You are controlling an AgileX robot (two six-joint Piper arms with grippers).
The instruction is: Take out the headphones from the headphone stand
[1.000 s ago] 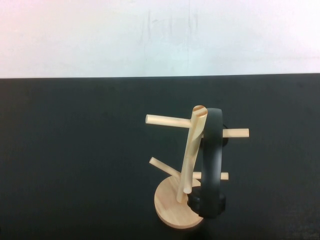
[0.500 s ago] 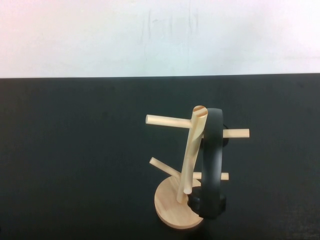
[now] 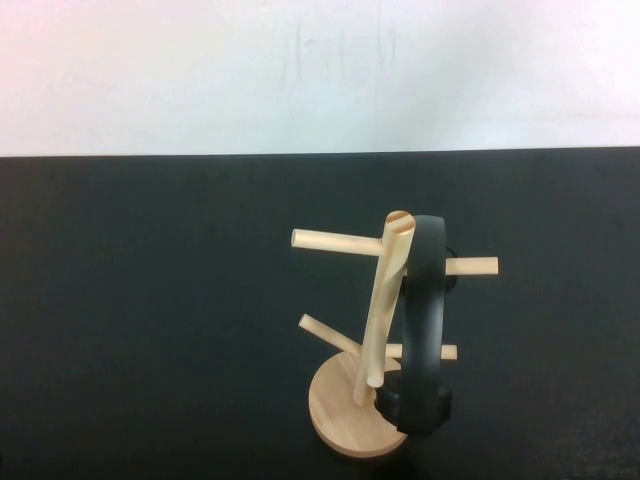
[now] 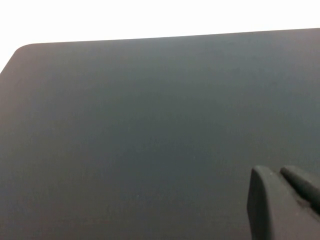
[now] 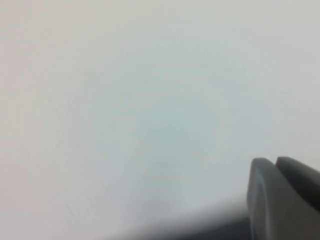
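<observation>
The headphones (image 3: 420, 330) hung by their headband from the top of the headphone stand (image 3: 375, 330), on its right side, one ear cup low by the disc base, so lifting them meant going up and off the peg. The stand stood on the dark worktop (image 3: 150, 320), near its front edge. Neither of my arms showed in the high view. The left wrist view showed only bare worktop beyond my left gripper (image 4: 282, 202); the right wrist view, a pale wall past my right gripper (image 5: 282, 192). Each camera caught the tips of both fingers, and both pairs of jaws stood closed.
</observation>
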